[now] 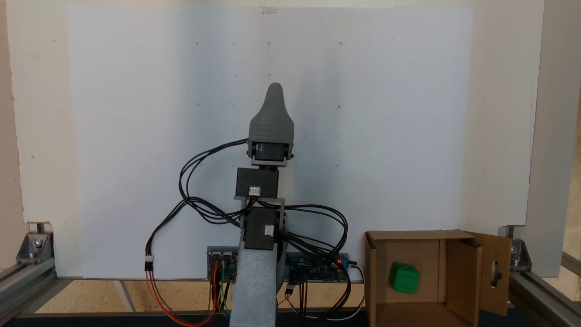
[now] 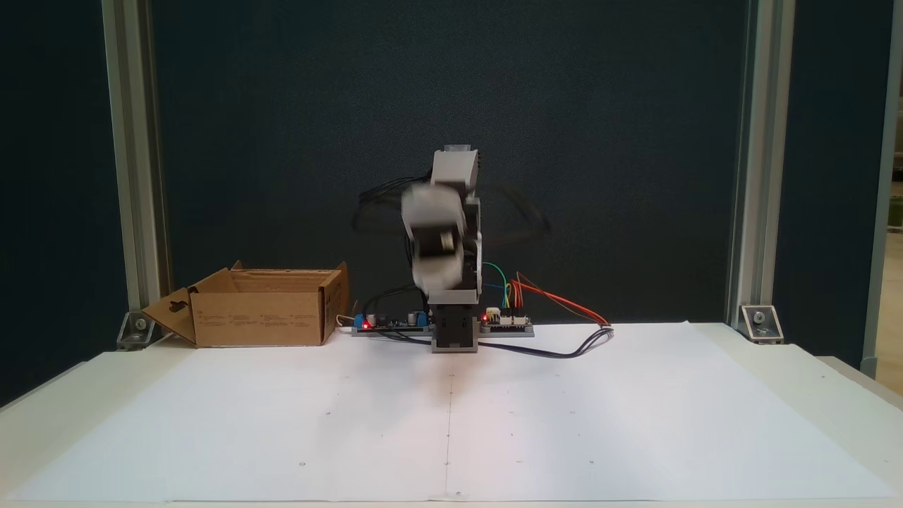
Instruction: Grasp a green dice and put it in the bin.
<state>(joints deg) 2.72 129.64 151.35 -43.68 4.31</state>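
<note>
The green dice [image 1: 403, 277] lies inside the bin [image 1: 408, 236], a brown cardboard box with its flaps spread open at the lower right in a fixed view. In the other fixed view the bin [image 2: 261, 317] stands at the left beside the arm's base, and its walls hide the dice. My gripper [image 1: 275, 91] is raised over the middle of the white sheet, well away from the bin. It appears as a single grey tapered shape, with one jaw behind the other. From the front, the gripper [image 2: 434, 271] is blurred. Nothing shows between the jaws.
A white paper sheet [image 2: 451, 423] covers the table. Controller boards and cables [image 1: 317, 268] sit at the arm's base. Aluminium frame posts [image 2: 130, 176] stand at the table's corners. One bin flap has a slot cutout [image 1: 494, 272].
</note>
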